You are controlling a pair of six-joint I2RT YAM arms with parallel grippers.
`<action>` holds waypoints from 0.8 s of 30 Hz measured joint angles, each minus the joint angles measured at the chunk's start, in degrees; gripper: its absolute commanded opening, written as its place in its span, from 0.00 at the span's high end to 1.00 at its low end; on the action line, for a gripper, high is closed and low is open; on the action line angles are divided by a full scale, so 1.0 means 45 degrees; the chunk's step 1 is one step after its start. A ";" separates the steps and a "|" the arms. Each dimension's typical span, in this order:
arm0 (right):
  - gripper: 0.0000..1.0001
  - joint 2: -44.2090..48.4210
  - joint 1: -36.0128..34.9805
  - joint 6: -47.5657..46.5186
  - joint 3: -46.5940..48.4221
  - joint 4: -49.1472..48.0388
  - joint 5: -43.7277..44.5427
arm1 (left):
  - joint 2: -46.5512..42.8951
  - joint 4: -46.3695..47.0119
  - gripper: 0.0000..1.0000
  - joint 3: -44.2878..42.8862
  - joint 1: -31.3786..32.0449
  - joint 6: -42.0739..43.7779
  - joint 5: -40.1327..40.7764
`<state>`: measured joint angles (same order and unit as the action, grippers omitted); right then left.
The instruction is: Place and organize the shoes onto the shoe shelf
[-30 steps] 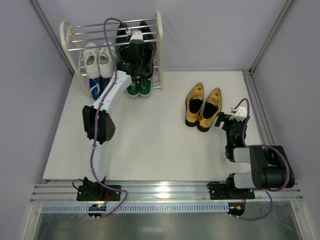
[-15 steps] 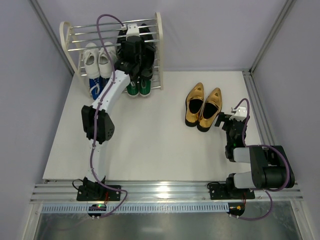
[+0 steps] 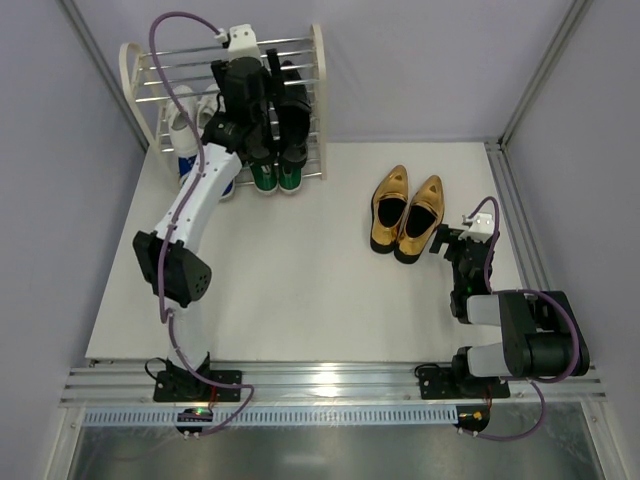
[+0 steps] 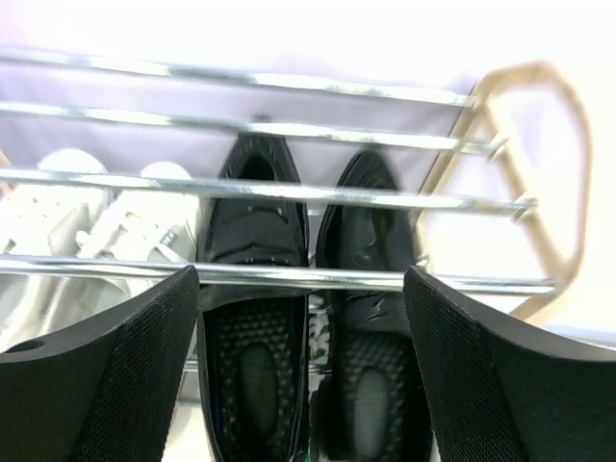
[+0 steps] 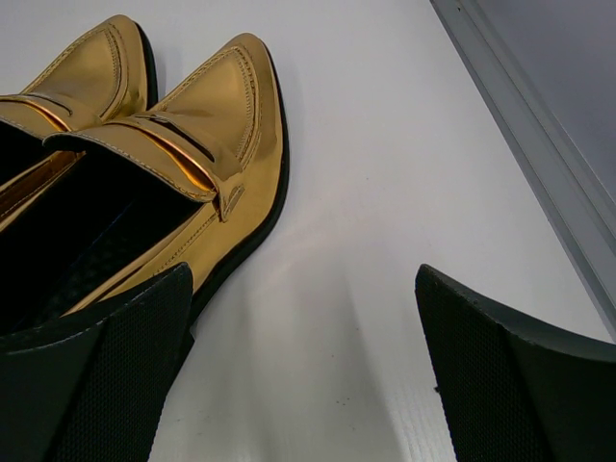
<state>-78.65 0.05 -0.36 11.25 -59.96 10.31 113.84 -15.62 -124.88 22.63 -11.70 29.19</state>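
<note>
The left gripper [image 4: 300, 276] hangs over the shelf [image 3: 128, 62], fingers wide apart and holding nothing. Its wrist camera shows the black loafers [image 4: 258, 217] side by side under the rods, with white sneakers [image 4: 106, 219] to their left. From above, the arm hides part of both pairs. Only the top view shows green sneakers [image 3: 276, 178] at the shelf's front. The right gripper [image 5: 303, 279] is spread and empty beside the gold shoes [image 3: 390, 212] on the table [image 3: 300, 280], possibly touching one.

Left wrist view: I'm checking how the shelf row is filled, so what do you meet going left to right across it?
white sneakers → first black loafer → second black loafer → cream end frame of the shelf
</note>
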 measured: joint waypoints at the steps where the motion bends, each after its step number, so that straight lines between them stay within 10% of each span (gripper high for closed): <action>1: 0.03 0.0000 0.0000 0.0000 0.0000 0.0000 0.0000 | -0.0238 0.0097 0.14 0.0024 0.0024 -0.0015 0.0034; 24: 0.03 0.0000 0.0000 0.0000 0.0000 0.0000 0.0000 | -0.2574 0.2147 0.01 0.5430 -0.3128 -1.1094 -0.4648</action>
<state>-78.65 0.05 -0.36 11.25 -59.96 10.31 102.26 -5.96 -100.44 8.56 -61.63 8.27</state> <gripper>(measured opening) 0.974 0.985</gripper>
